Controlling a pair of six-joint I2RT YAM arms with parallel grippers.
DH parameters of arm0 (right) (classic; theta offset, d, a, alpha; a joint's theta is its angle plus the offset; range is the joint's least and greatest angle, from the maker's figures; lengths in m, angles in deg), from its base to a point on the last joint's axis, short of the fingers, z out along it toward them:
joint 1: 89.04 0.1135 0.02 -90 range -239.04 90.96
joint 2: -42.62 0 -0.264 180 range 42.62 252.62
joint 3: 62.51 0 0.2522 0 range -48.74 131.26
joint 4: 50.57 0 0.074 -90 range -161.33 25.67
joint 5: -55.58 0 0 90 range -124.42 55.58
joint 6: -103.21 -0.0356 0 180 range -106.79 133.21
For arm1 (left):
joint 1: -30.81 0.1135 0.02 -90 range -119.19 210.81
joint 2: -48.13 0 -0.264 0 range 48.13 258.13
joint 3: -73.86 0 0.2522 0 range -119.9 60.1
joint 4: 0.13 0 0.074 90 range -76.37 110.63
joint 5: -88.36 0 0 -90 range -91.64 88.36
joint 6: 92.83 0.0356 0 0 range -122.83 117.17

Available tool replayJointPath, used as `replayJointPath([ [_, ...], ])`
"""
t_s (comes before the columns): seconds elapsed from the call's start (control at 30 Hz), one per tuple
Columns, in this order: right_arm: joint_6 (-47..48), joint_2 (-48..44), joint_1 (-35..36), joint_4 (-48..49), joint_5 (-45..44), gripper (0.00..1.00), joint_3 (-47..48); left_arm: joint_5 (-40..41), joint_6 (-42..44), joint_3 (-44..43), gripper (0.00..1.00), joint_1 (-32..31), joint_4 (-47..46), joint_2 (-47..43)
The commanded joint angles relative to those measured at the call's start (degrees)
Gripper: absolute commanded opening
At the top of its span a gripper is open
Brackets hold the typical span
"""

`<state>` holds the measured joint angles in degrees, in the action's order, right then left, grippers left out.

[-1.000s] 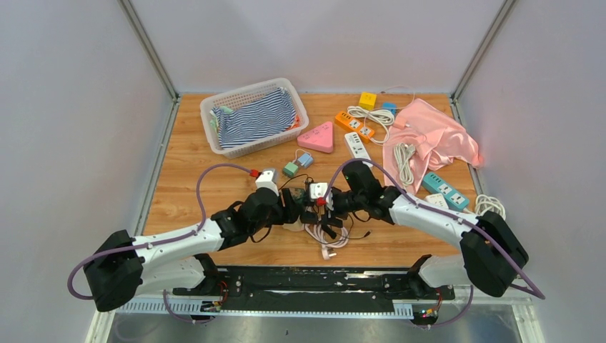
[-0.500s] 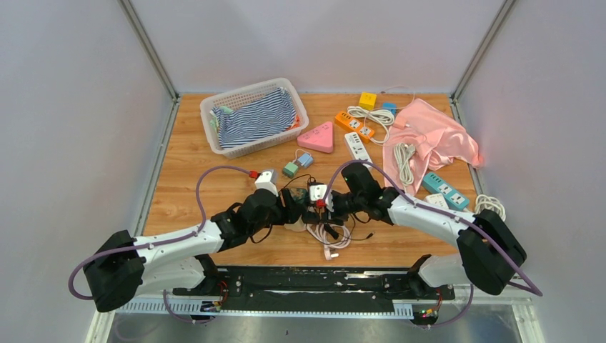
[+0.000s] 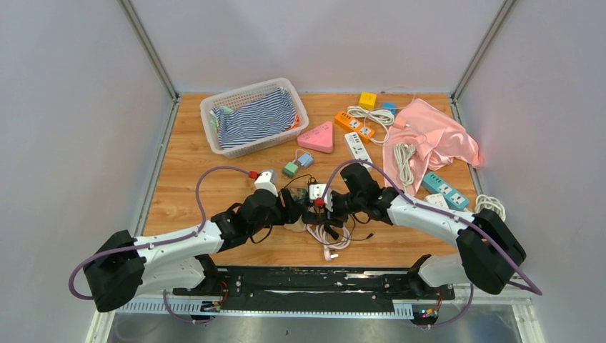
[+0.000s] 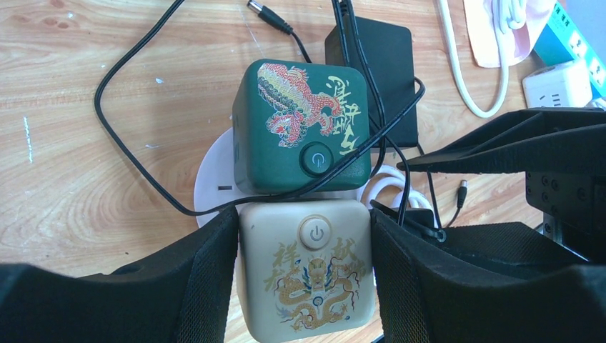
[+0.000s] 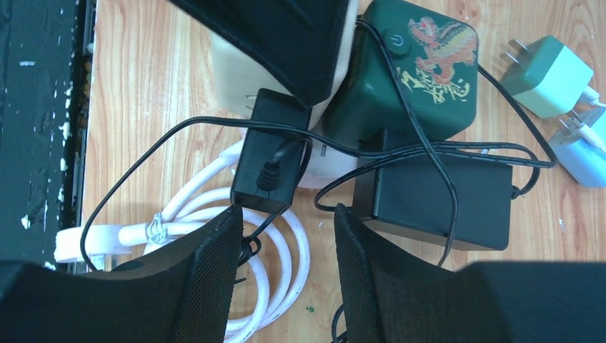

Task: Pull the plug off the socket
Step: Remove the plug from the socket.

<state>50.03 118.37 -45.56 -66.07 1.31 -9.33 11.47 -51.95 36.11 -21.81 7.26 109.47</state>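
My left gripper [image 4: 304,216] is shut on a cream cube socket [image 4: 306,271] with a gold dragon, one finger on each side. A green cube socket [image 4: 300,128] with a red dragon lies against it. A small black plug [image 5: 271,153] sits in the cream cube's side [image 5: 229,86]. My right gripper [image 5: 287,214] is open, with its fingertips at the near end of that plug, one on each side. A larger black adapter [image 5: 436,200] sits against the green cube [image 5: 407,71]. In the top view both grippers [image 3: 296,207] [image 3: 330,205] meet at the cubes [image 3: 314,191].
A coiled white cable [image 5: 236,243] lies under my right gripper, and thin black leads cross the cubes. Farther back are a basket [image 3: 214,107] of striped cloth, a pink triangular socket [image 3: 318,137], an orange power strip [image 3: 355,125], a pink cloth [image 3: 432,136] and a teal strip [image 3: 444,189].
My right gripper has edged slightly left, closer to the cubes. My left arm has stayed put, holding the cream cube.
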Motion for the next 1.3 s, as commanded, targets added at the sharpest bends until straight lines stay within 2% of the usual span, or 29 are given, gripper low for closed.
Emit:
replayJointPath([
  [0.0,4.5,-1.3,1.2,-4.8,2.2,0.53,1.5,-4.3,-2.9,1.7,0.02,0.0,-0.1,0.6],
  [0.2,17.2,-8.7,0.1,-16.6,6.4,0.58,2.8,-5.2,2.5,3.9,0.01,0.5,-0.1,-2.8],
  [0.3,16.5,-10.8,-2.2,-20.2,11.4,0.64,3.9,-5.9,4.5,5.0,0.00,1.1,-0.1,-5.4],
  [0.4,11.9,-10.9,-4.6,-21.2,18.6,0.66,4.7,-5.1,4.0,5.7,0.00,1.2,-0.2,-7.5],
  [0.5,3.0,-10.0,-6.9,-20.6,25.5,0.68,6.3,-4.2,1.8,7.3,0.00,1.2,-2.2,-9.0],
  [0.6,-9.6,-9.7,-9.3,-13.7,30.3,0.67,5.4,-3.3,-0.2,8.9,0.00,1.2,-5.1,-9.5],
  [0.7,-22.0,-10.3,-11.1,-2.5,28.4,0.66,1.1,-2.3,-0.9,9.1,0.00,1.2,-5.6,-9.0],
  [0.77,-29.3,-9.6,-12.4,2.9,26.6,0.61,-1.0,-1.3,-1.0,8.8,0.00,1.2,-5.7,-8.6],
  [0.83,-35.4,-7.8,-13.9,6.6,25.0,0.58,-2.2,-0.3,-1.0,8.4,0.00,1.2,-5.7,-8.2],
  [0.97,-54.0,-2.3,-20.0,18.4,20.6,0.57,-4.8,0.9,-0.8,7.2,0.00,1.2,-5.6,-6.5],
  [1.03,-61.7,1.0,-22.7,23.3,20.9,0.59,-5.5,0.9,-0.7,6.9,0.00,1.2,-5.7,-5.6],
  [1.17,-69.1,7.2,-23.5,26.4,21.8,0.71,-4.2,0.5,-0.4,6.7,0.00,1.2,-5.9,-4.0],
  [1.27,-74.5,12.7,-23.4,31.0,23.0,0.72,-3.6,-0.2,-0.3,6.5,0.00,1.2,-6.1,-3.4],
])
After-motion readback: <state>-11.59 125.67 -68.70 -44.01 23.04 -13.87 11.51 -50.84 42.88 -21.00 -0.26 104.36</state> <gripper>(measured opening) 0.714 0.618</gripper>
